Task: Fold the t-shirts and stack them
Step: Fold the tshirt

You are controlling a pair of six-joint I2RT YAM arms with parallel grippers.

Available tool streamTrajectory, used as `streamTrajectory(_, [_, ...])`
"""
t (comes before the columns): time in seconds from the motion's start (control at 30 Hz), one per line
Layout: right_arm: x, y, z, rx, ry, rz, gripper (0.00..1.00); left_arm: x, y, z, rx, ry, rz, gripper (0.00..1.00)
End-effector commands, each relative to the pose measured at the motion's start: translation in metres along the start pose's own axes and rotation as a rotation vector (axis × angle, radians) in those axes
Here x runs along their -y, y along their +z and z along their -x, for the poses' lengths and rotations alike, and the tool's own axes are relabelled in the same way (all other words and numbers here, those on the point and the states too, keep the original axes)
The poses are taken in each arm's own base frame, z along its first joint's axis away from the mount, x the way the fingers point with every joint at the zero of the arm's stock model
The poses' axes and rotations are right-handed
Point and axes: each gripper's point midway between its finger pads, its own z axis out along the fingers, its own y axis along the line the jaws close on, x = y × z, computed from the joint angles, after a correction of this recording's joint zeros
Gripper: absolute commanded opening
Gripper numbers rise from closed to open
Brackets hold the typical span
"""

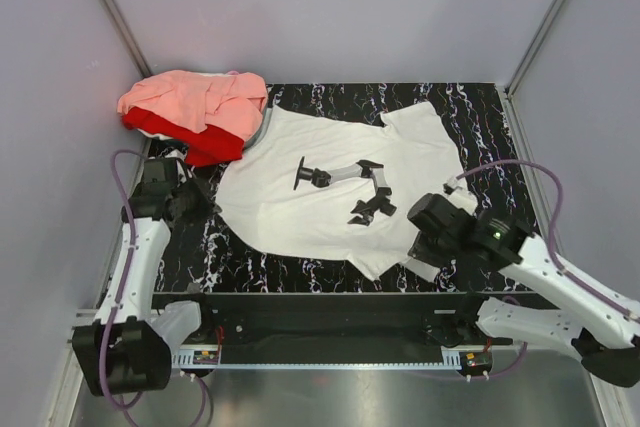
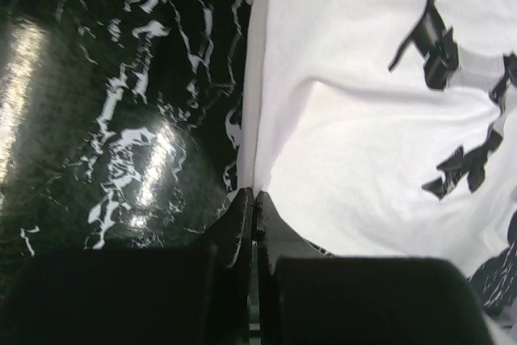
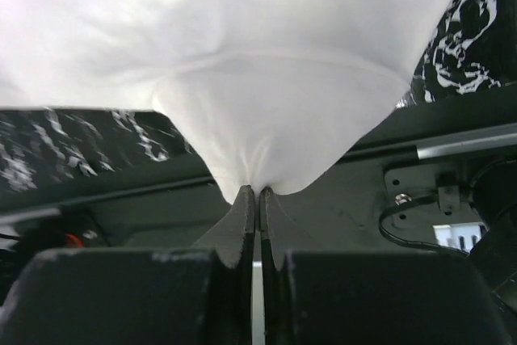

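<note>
A white t-shirt (image 1: 330, 187) with a black graphic print lies spread on the black marbled table (image 1: 480, 117). My left gripper (image 1: 205, 202) is shut on its left edge; in the left wrist view the cloth (image 2: 363, 159) runs up from the pinched jaws (image 2: 255, 193). My right gripper (image 1: 418, 247) is shut on the shirt's near right corner, and the white cloth (image 3: 266, 94) is pulled into a peak at the jaws (image 3: 258, 190). A salmon-pink t-shirt (image 1: 195, 99) lies crumpled on a red t-shirt (image 1: 185, 135) at the back left.
Grey walls close the table at the back and both sides. A black rail (image 1: 330, 312) with the arm bases runs along the near edge. The right arm's purple cable (image 1: 520, 169) loops over the table's right side.
</note>
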Motion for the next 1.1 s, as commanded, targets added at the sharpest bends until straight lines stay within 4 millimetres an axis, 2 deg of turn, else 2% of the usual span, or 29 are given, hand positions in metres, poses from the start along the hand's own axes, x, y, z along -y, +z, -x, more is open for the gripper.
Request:
streamTrajectory(0.0, [0.068,-0.028,0.021,0.137,0.077,-0.213,0.0,0.011,-0.019,-0.017,-0.01,0.038,-0.013,0.0])
streamTrajectory(0.03, [0.073,-0.035,0.023,0.149,0.08,-0.216,0.0,0.016,-0.022,-0.025,-0.025,0.059,-0.027,0.0])
streamTrajectory(0.13, [0.077,-0.046,0.027,0.178,0.1,-0.144,0.0,0.011,-0.027,-0.051,-0.086,0.106,0.002,0.0])
streamTrajectory(0.2, [0.079,-0.053,0.029,0.192,0.14,-0.087,0.0,0.005,-0.032,-0.054,-0.087,0.123,0.033,0.0])
streamTrajectory(0.27, [0.078,-0.059,0.031,0.203,0.158,-0.054,0.0,0.006,-0.041,-0.057,-0.095,0.142,0.036,0.0])
streamTrajectory(0.37, [0.075,-0.077,0.047,0.267,0.159,0.014,0.0,0.003,-0.055,-0.055,-0.088,0.158,0.061,0.0])
streamTrajectory(0.53, [0.073,-0.122,0.087,0.446,0.166,0.116,0.0,-0.01,-0.072,-0.051,-0.078,0.21,0.136,0.0])
streamTrajectory(0.57, [0.076,-0.127,0.094,0.482,0.162,0.12,0.0,-0.01,-0.073,-0.05,-0.072,0.217,0.137,0.0])
streamTrajectory(0.63, [0.068,-0.135,0.102,0.525,0.084,0.158,0.0,-0.007,-0.072,-0.05,-0.074,0.226,0.12,0.0])
streamTrajectory(0.73, [0.052,-0.131,0.105,0.533,-0.046,0.165,0.0,-0.005,-0.063,-0.055,-0.108,0.226,0.1,0.0])
streamTrajectory(0.87, [0.033,-0.097,0.094,0.442,-0.173,0.054,0.0,0.002,-0.049,-0.059,-0.148,0.216,0.063,0.0])
streamTrajectory(1.07, [0.021,-0.051,0.075,0.344,-0.194,-0.038,0.0,0.014,-0.034,-0.051,-0.183,0.229,0.039,0.0])
